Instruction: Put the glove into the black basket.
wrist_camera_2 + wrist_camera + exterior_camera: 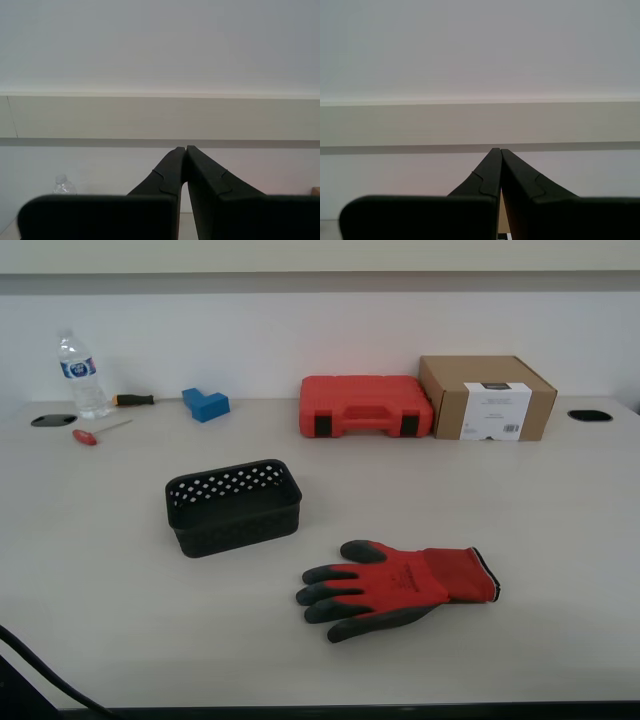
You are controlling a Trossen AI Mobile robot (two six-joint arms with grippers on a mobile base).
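The red glove [405, 585] with dark coated fingers lies flat on the table in the exterior view, fingers toward that view's left, cuff toward its right. The black perforated basket [233, 506] stands upright and empty just beyond it, toward that view's left. My first gripper [496, 150] is shut with nothing between its tips and faces the back wall. My second gripper [183, 148] is likewise shut and empty, facing the wall. Neither gripper shows in the exterior view. Neither wrist view shows the glove or the basket.
At the back of the table [560, 530] stand a red tool case [365, 406], a cardboard box [487, 397], a blue block [205, 403], two screwdrivers [98, 431] and a water bottle [80, 375], whose top also shows in the second wrist view [63, 185]. A dark cable [40, 670] crosses the near corner.
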